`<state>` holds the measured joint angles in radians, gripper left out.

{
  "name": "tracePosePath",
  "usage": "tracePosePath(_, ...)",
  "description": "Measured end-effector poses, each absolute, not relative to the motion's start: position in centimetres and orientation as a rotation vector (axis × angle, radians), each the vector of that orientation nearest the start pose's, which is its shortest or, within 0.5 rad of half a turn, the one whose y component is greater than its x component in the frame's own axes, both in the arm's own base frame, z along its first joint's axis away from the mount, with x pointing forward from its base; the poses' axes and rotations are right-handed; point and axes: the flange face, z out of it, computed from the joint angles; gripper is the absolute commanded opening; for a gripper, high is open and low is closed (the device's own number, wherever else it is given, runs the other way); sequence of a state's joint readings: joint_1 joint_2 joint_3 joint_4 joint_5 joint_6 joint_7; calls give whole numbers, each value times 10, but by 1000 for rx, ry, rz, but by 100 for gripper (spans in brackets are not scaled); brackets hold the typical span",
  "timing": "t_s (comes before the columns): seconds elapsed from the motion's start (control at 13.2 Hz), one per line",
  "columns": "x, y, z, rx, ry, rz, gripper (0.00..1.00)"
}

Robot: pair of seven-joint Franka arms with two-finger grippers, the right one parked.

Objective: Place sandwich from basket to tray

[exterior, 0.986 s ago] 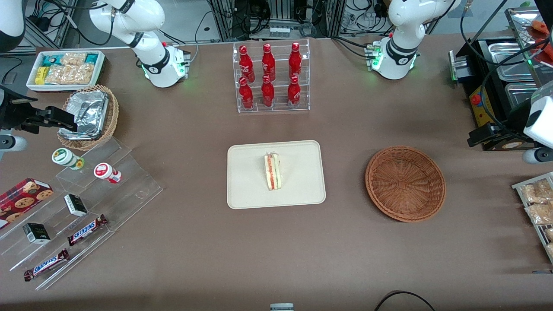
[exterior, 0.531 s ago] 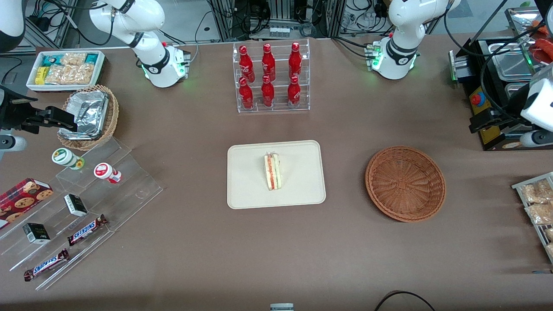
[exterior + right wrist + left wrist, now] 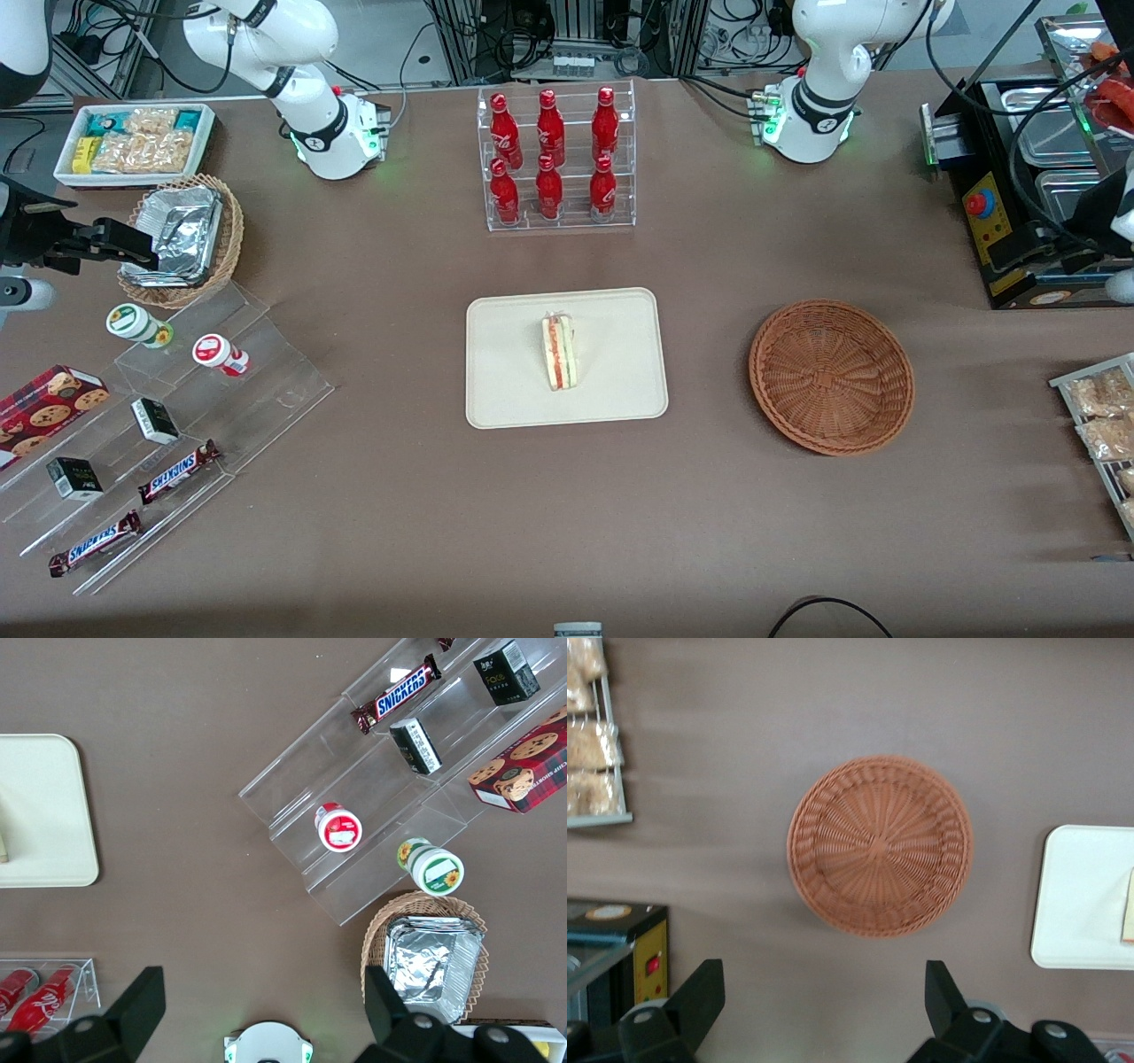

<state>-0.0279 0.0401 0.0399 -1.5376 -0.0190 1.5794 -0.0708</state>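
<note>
- A white bin of snack packets [image 3: 133, 142] sits toward the parked arm's end of the counter [image 3: 399, 496], with a tan wicker basket of foil containers [image 3: 182, 237] nearer the front camera than it.
- A clear stepped stand [image 3: 177, 425] nearer still carries two small tubs, dark boxes, a cookie box and Snickers bars [image 3: 177, 471].
- An acrylic rack of red bottles [image 3: 554, 159] stands mid-counter, farther from the front camera than the tray.
- The tray [image 3: 514, 390] lies flat at the middle, and the sandwich [image 3: 558, 353] rests on it on edge, its red and green filling stripe facing up.
- The basket [image 3: 831, 377] sits beside the tray, apart from it, toward the working arm's end; nothing lies in it.
- The pincer [image 3: 824, 997] hangs high above the counter near the black equipment box [image 3: 1019, 248], fingers [image 3: 700, 992] spread wide apart and holding nothing; its wrist view looks straight down on the basket [image 3: 879, 844] and the tray's edge [image 3: 1072, 895].
- Packets on a wire rack [image 3: 1099, 416] lie at the working arm's end.
</note>
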Motion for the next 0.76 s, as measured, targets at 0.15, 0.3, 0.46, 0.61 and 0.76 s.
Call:
tracePosePath(0.15, 570, 0, 617, -3156, -118, -5, 100)
tracePosePath(0.3, 570, 4, 619, -3158, -130, -10, 100)
tracePosePath(0.46, 569, 13, 621, -3175, -155, -13, 100)
tracePosePath(0.61, 568, 17, 624, -3178, -165, -20, 100)
tracePosePath(0.76, 567, 17, 627, -3179, -163, -29, 100)
